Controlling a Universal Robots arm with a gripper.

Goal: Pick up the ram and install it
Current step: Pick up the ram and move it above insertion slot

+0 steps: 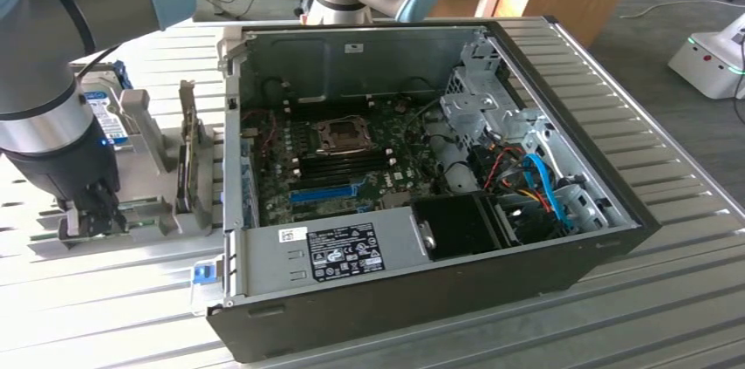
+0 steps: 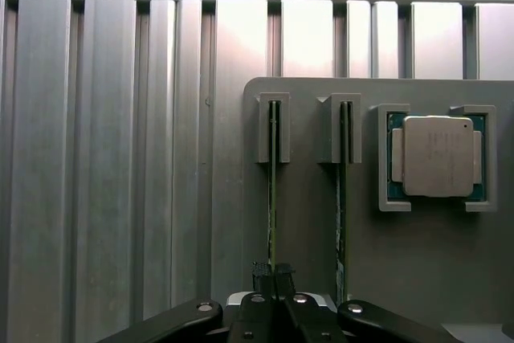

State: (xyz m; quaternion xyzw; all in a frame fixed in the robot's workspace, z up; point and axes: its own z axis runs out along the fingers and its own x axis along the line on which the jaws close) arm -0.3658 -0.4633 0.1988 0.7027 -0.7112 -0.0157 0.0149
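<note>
Grey plastic holder (image 2: pixel 309 230) on the ribbed metal desk (image 2: pixel 120 166) carries two memory sticks standing on edge in parallel slots, with a processor (image 2: pixel 438 156) bedded in its own recess just beside them. The jaws are pinched shut on the top edge of the ram (image 2: pixel 272 190), the stick farther from the processor. The second stick (image 2: pixel 340 198) stands close alongside (only a narrow gap between them). In the exterior view the arm (image 1: pixel 52 99) reaches down at that holder. An upright expansion card (image 1: pixel 187 155) stands between it and the open computer case (image 1: pixel 407 295), whose blue slot (image 1: pixel 323 192) lies on the motherboard.
</note>
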